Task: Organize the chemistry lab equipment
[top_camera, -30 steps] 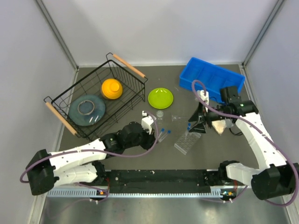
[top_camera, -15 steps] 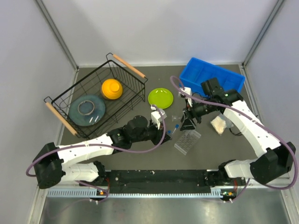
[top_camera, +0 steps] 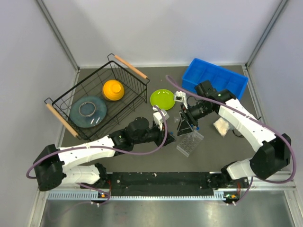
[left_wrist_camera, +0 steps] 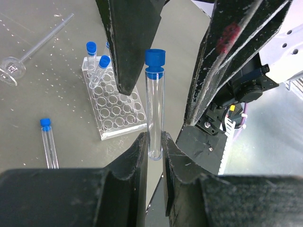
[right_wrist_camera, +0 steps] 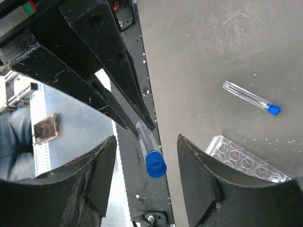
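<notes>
My left gripper (left_wrist_camera: 155,142) is shut on the bottom end of a clear blue-capped tube (left_wrist_camera: 154,109) and holds it above the table. In the right wrist view the same tube (right_wrist_camera: 149,151) points its cap between the jaws of my right gripper (right_wrist_camera: 147,138), which stand open on either side with gaps. The two grippers meet left of the clear grid rack (top_camera: 189,143). The rack (left_wrist_camera: 116,106) holds three capped tubes (left_wrist_camera: 97,66) at one end. Another tube (left_wrist_camera: 49,144) lies loose on the table. The white-filled packet (top_camera: 221,126) lies to the right.
A lime-green plate (top_camera: 162,99) sits behind the grippers and a blue bin (top_camera: 215,80) stands at the back right. At the left, a wire basket (top_camera: 97,101) holds an orange dome (top_camera: 113,90) and a grey-blue dish (top_camera: 88,110). A small clear stemmed piece (left_wrist_camera: 12,68) lies near the rack.
My right arm has swung left from beside the packet to the tube, and its jaws have narrowed a little. My left gripper has carried the tube right, towards the rack.
</notes>
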